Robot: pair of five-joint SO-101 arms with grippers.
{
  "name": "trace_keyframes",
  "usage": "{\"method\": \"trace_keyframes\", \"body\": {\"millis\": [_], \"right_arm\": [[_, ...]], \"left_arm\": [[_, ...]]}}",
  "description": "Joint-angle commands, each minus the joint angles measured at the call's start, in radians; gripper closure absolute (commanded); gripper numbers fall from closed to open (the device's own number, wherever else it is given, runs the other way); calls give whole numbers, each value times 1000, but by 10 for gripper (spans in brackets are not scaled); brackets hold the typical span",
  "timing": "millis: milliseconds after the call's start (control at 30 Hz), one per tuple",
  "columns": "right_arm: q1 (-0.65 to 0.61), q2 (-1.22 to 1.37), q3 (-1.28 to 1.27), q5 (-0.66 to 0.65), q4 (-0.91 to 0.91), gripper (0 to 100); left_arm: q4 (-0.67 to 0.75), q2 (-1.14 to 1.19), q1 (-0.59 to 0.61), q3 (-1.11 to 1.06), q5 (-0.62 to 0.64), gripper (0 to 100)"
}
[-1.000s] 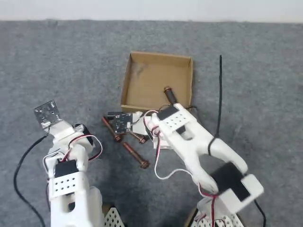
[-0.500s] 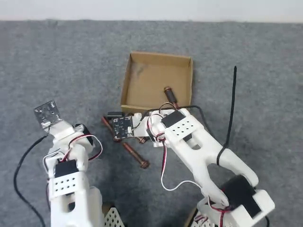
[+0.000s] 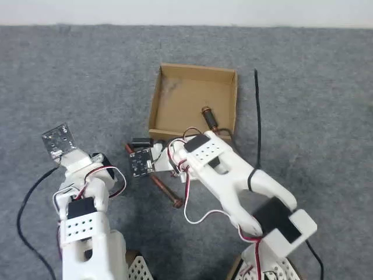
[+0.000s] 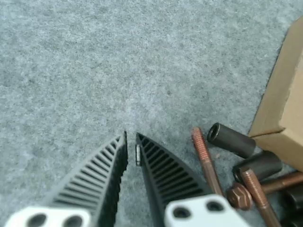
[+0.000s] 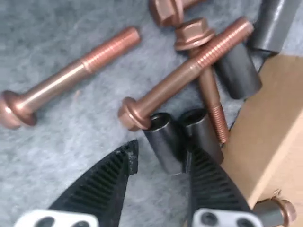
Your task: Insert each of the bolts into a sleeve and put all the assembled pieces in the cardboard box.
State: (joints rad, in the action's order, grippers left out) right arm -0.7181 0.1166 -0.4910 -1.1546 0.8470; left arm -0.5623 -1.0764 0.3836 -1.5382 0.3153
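My right gripper [image 5: 158,156] is open, low over the pile, its fingers on either side of a dark sleeve [image 5: 163,142]. A second sleeve [image 5: 201,132] lies against the first one. Copper bolts lie around them: one long bolt [image 5: 71,78] apart, another bolt [image 5: 184,71] crossing a third [image 5: 210,94]. My left gripper [image 4: 131,142] is shut and holds nothing, hovering over bare carpet beside a bolt [image 4: 204,158] and a sleeve [image 4: 231,140]. The cardboard box [image 3: 169,87] holds one assembled piece [image 3: 207,118].
Grey carpet covers the table. The right arm [image 3: 221,169] leans over the pile in front of the box's near wall [image 3: 160,132]. One bolt [image 3: 166,191] lies loose nearer the arm bases. A black cable [image 3: 257,116] runs past the box's right side.
The right arm has shifted slightly left over the pile, and its gripper now straddles a sleeve. The left arm has not moved.
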Motion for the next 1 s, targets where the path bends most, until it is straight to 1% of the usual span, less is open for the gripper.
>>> {"method": "trace_keyframes", "body": {"millis": [0, 333, 400, 500, 667, 733, 800, 967], "right_arm": [[25, 24, 38, -44, -1, 851], [28, 79, 38, -64, 1, 857], [28, 81, 38, -63, 1, 902], [44, 81, 38, -60, 15, 994], [79, 48, 38, -43, 88, 993], [105, 4, 38, 51, 91, 991], [137, -61, 38, 186, 87, 991], [245, -219, -23, 589, 82, 991]], "left_arm": [[29, -18, -6, 10, 3, 972], [29, -18, -6, 10, 3, 972], [29, -18, -6, 10, 3, 972], [29, -18, -6, 10, 3, 972], [29, -18, -6, 10, 3, 972], [29, -18, -6, 10, 3, 972], [29, -18, -6, 10, 3, 972], [29, -18, -6, 10, 3, 971]]}}
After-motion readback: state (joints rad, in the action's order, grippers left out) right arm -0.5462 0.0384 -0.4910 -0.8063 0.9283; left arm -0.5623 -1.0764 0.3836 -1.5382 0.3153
